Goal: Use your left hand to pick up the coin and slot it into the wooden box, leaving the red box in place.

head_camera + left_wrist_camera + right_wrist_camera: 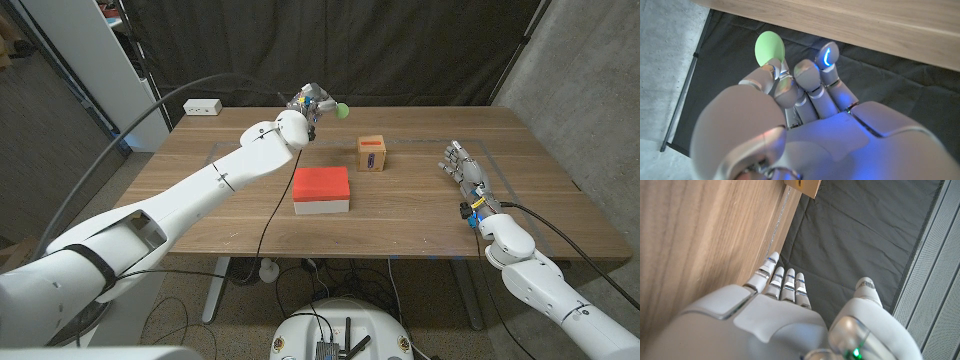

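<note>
Coin (769, 48) partly hidden by left hand (805, 120) fingertips.

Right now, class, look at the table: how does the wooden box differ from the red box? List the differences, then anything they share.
1. Colour: the wooden box is light brown with a red patch on its top and a blue one on its front face; the red box has a red top over white sides.
2. Shape: the wooden box is small and cube-like; the red box is wider and flatter.
3. Place: the wooden box stands farther back, toward the robot's right.

Shared: both rest on the table, untouched by either hand.
</note>
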You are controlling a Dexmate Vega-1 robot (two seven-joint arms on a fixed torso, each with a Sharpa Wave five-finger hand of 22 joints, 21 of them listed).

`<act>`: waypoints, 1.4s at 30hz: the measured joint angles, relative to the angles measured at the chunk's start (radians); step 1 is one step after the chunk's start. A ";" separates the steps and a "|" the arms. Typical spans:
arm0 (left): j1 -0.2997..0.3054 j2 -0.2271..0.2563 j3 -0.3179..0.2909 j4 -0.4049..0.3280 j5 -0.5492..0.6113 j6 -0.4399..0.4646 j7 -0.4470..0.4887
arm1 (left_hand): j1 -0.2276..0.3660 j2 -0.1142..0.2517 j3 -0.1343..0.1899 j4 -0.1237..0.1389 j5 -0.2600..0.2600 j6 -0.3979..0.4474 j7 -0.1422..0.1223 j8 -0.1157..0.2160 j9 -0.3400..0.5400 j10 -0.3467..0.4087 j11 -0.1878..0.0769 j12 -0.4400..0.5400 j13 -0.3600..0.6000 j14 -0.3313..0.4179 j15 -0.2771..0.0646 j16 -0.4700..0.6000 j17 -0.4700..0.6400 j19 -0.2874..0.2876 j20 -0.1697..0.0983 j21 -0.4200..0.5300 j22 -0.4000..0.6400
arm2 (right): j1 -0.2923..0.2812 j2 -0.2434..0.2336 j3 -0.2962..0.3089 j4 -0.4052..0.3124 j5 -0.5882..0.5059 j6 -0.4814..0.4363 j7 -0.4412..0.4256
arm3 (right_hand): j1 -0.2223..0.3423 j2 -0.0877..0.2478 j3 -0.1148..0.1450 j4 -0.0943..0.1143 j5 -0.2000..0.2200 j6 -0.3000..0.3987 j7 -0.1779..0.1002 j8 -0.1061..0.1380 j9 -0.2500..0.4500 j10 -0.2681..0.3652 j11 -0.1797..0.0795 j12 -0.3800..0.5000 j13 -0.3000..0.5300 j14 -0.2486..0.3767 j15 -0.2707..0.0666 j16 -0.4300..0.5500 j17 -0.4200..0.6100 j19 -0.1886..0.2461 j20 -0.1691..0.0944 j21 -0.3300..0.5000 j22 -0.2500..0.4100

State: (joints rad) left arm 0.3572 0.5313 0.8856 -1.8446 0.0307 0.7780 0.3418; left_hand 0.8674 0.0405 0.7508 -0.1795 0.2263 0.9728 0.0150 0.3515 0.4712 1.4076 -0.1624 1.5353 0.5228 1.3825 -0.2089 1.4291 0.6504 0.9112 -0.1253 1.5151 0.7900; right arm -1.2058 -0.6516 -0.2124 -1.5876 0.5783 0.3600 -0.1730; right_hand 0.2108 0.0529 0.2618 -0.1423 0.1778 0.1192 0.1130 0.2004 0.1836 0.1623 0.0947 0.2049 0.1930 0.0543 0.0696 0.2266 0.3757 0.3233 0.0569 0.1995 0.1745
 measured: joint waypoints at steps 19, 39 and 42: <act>-0.102 -0.097 0.148 0.087 0.269 0.080 -0.114 | 0.001 -0.009 0.003 -0.003 0.000 0.005 0.003 -0.007 0.002 0.003 0.002 0.001 0.002 0.000 0.000 0.003 -0.007 0.000 0.000 0.005 0.008 | -0.025 0.001 0.016 -0.008 0.010 0.010 -0.002 | 0.000 0.000 0.000 0.000 0.000 0.000 0.000 0.000 0.000 0.000 0.000 0.000 0.000 0.000 0.000 0.000 0.000 0.000 0.000 0.000 0.000; -0.189 -0.212 0.296 0.208 0.478 0.161 -0.204 | -0.002 -0.012 0.002 -0.003 0.000 0.013 0.001 -0.015 0.008 0.006 0.005 0.001 0.006 0.000 0.000 0.003 -0.009 0.000 0.000 0.009 0.023 | -0.042 -0.001 0.032 -0.013 0.020 0.015 -0.002 | 0.000 0.000 0.000 0.000 0.000 0.000 0.000 -0.005 0.000 0.005 -0.005 0.000 0.000 0.000 0.000 0.000 0.000 0.006 0.006 0.000 0.000; -0.195 -0.231 0.313 0.230 0.495 0.167 -0.211 | -0.002 -0.012 0.002 -0.003 0.000 0.013 0.001 -0.016 0.008 0.005 0.005 0.001 0.008 0.000 0.000 0.003 -0.011 0.000 0.000 0.009 0.023 | -0.044 -0.001 0.033 -0.013 0.022 0.015 -0.002 | 0.000 0.000 0.000 0.000 0.000 0.000 0.000 -0.005 0.000 0.005 -0.005 0.000 0.000 0.000 0.000 0.000 0.000 0.006 0.006 0.000 0.000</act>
State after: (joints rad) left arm 0.1621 0.3008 1.1981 -1.6144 0.5258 0.9448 0.1307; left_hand 0.8658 0.0287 0.7533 -0.1822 0.2261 0.9862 0.0162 0.3360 0.4793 1.4128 -0.1574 1.5364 0.5309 1.3825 -0.2089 1.4317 0.6393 0.9113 -0.1253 1.5240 0.8132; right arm -1.2496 -0.6522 -0.1794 -1.6009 0.5999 0.3753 -0.1748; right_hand 0.2108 0.0528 0.2618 -0.1423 0.1778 0.1192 0.1130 0.1954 0.1836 0.1678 0.0893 0.2049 0.1930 0.0542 0.0696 0.2266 0.3758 0.3288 0.0625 0.1995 0.1745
